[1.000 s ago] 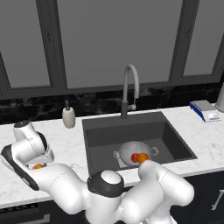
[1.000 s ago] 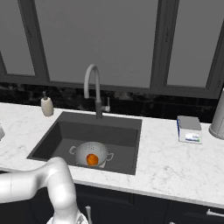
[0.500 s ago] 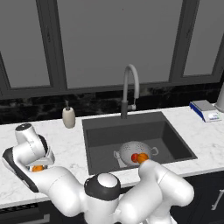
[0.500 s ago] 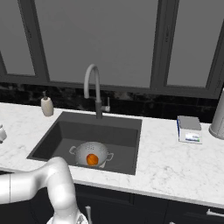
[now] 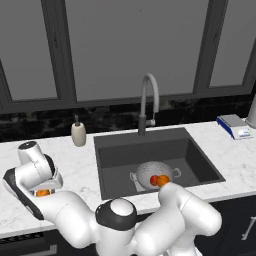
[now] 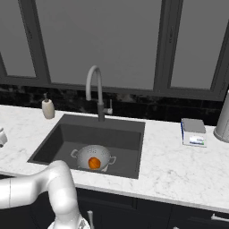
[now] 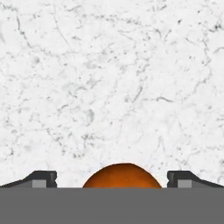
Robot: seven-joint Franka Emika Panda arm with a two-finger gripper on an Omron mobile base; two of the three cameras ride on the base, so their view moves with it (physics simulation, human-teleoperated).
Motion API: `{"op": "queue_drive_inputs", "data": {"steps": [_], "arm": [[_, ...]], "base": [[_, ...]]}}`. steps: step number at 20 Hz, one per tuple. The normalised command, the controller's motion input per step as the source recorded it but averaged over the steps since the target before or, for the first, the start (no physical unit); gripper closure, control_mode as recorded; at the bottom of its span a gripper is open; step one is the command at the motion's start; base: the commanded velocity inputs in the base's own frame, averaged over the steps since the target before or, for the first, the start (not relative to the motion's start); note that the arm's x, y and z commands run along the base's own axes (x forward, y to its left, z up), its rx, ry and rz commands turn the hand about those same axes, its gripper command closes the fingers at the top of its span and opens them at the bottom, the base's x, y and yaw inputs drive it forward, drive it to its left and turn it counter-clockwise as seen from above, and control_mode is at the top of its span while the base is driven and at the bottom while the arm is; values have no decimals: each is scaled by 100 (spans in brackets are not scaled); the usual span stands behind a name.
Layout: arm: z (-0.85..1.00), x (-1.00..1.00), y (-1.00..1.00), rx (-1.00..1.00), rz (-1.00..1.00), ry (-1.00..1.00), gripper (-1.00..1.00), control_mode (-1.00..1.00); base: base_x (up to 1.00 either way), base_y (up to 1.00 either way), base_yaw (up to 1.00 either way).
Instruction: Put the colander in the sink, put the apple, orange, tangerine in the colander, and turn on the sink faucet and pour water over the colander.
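Currently the tool (image 7: pixel 112 178) is spread wide open, its tips set either side of the tangerine (image 7: pixel 122 176) on the white marble counter (image 7: pixel 109 78), well left of the sink (image 5: pixel 155 150); nothing is gripped. Inside the sink, the colander (image 5: pixel 152 175) is seen holding the apple (image 5: pixel 153 180) and the orange (image 5: pixel 162 180).

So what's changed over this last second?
The gripper has sunk lower over the tangerine on the marble counter, jaws open either side of it, nothing gripped yet. The colander in the sink, holding the apple and orange, hasn't moved.
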Motion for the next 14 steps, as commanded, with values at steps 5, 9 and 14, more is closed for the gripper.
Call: {"op": "queue_drive_inputs", "data": {"steps": [5,9,14], "arm": [[0,-17,0,0,0,0,-100,-100],[0,-21,0,0,0,0,-100,-100],[0,-8,0,0,0,0,-100,-100]], "base": [[0,0,0],[0,0,0],[0,0,0]]}}
